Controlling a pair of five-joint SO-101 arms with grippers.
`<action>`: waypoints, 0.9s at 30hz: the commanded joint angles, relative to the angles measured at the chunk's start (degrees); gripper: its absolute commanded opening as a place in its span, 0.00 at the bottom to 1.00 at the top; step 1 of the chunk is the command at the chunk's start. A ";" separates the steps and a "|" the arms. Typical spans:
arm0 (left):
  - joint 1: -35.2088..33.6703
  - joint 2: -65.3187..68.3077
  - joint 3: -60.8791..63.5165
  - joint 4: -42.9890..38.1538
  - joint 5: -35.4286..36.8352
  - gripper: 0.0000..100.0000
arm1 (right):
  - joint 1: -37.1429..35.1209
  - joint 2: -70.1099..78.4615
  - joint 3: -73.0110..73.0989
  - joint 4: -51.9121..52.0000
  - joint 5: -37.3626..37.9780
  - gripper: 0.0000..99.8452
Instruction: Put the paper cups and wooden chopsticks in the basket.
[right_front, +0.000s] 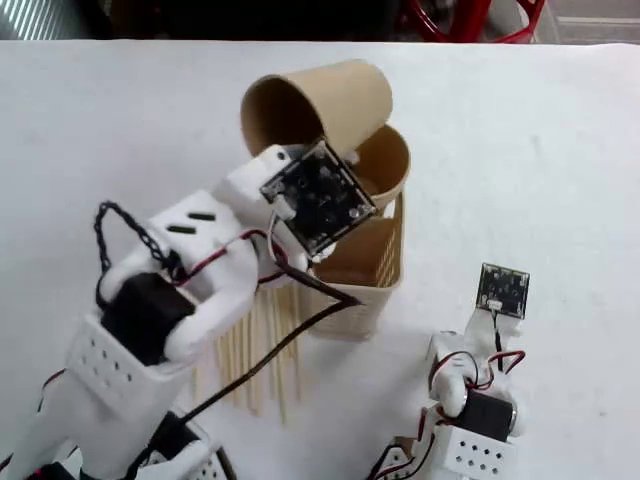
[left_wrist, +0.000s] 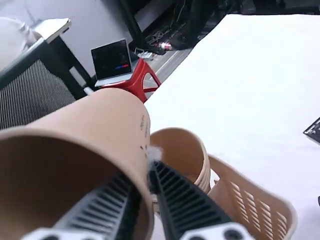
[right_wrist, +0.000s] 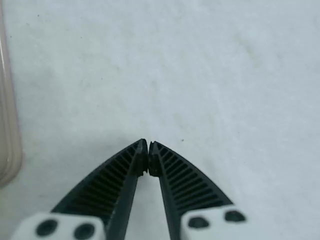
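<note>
Mid-way across the table (right_front: 560, 150), the basket (right_front: 370, 295) holds a first cup (right_front: 385, 165). The left gripper (left_wrist: 149, 165) pinches a second cup (right_front: 320, 100) by its rim above the basket. This cup should go squarely into the first before release. The chopsticks (right_front: 262, 360) lie toward the near edge, and the right gripper (right_wrist: 148, 150) is clenched on nothing.

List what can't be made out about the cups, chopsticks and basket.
1. The chopsticks: in the high view their far ends lie under the left arm, so the count is unclear.
2. Inside the basket: in the high view it is covered by that arm and the cup standing in it.
3. The held paper cup: in the left wrist view it is cut off by the picture edge beside the left claw.
</note>
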 joint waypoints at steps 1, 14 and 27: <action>0.92 1.45 0.44 -4.57 -0.97 0.02 | 0.31 -0.40 0.53 0.31 0.00 0.02; 0.84 25.19 -25.14 17.23 3.52 0.02 | 0.31 -0.40 0.53 0.31 0.00 0.02; 0.84 27.91 -35.60 28.84 3.34 0.02 | 0.31 -0.40 0.53 0.31 0.00 0.02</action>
